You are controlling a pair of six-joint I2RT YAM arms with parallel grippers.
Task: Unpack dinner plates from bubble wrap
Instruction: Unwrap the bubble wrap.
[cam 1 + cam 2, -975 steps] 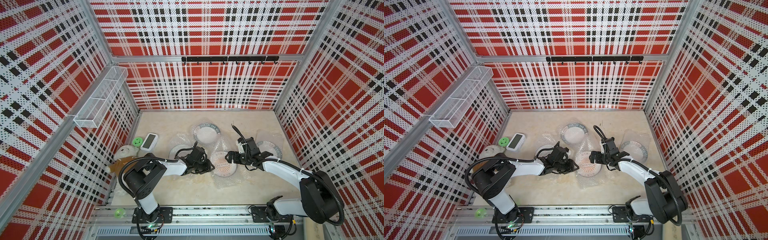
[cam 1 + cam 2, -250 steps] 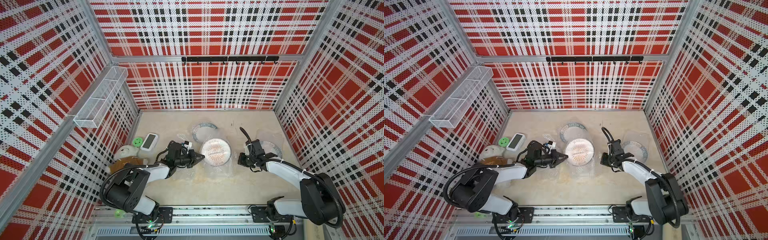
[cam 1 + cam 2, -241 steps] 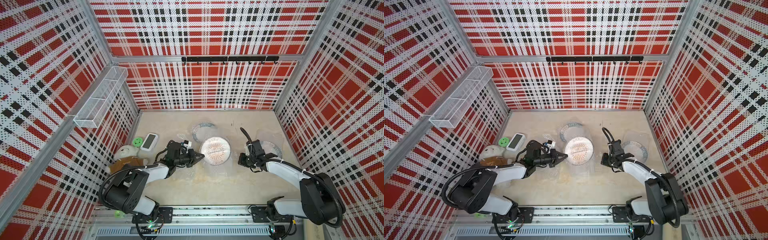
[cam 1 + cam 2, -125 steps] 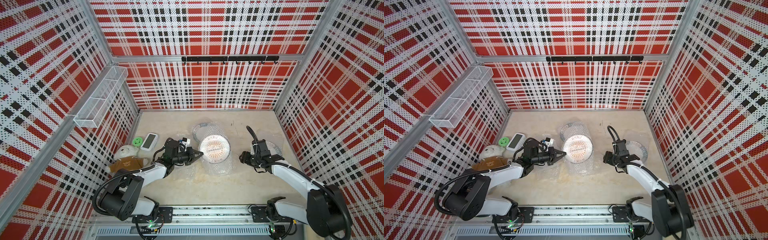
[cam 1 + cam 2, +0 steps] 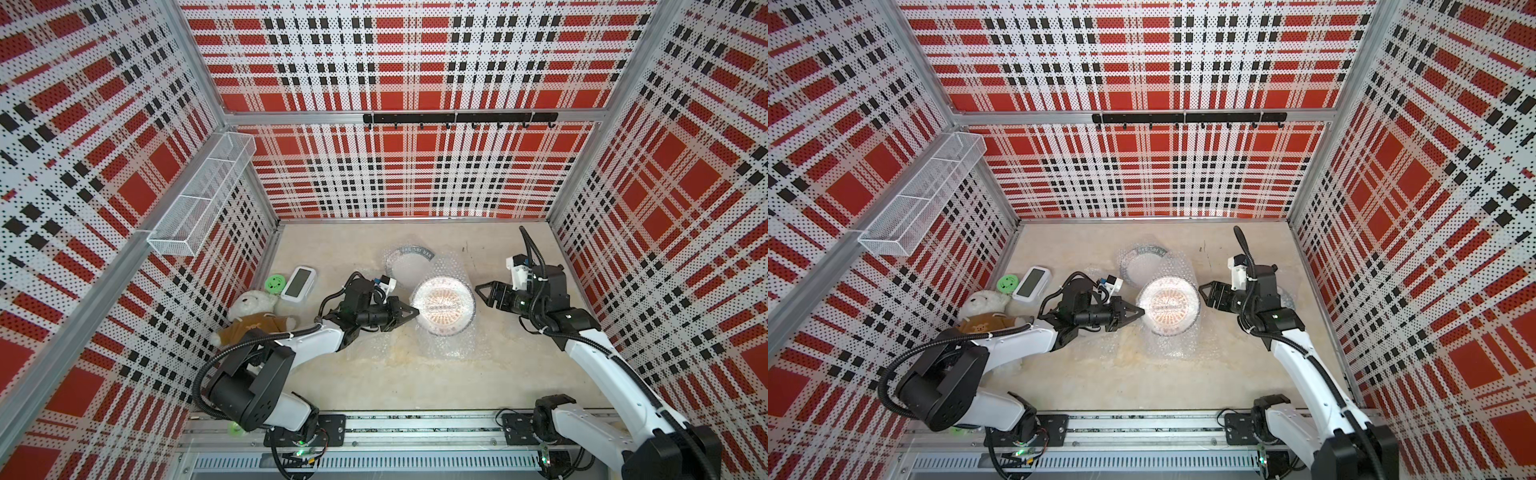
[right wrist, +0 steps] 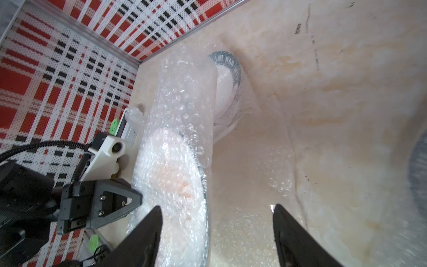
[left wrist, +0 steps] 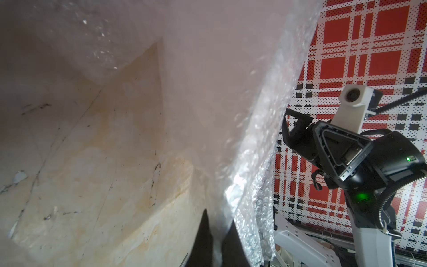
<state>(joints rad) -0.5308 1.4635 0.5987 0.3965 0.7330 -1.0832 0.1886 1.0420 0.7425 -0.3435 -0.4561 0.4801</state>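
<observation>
Dinner plate, its orange centre showing in both top views, is lifted and tilted over the middle of the worktop. Bubble wrap clings around it and trails down onto the worktop on the near side. The left claw pinches the plate's rim, jaws closed tight on it. The right claw stands just beside the opposite rim, jaws spread wide, holding nothing and not touching the plate. Farther back, a second plate lies flat under its own wrap, partly hidden behind the raised one.
</observation>
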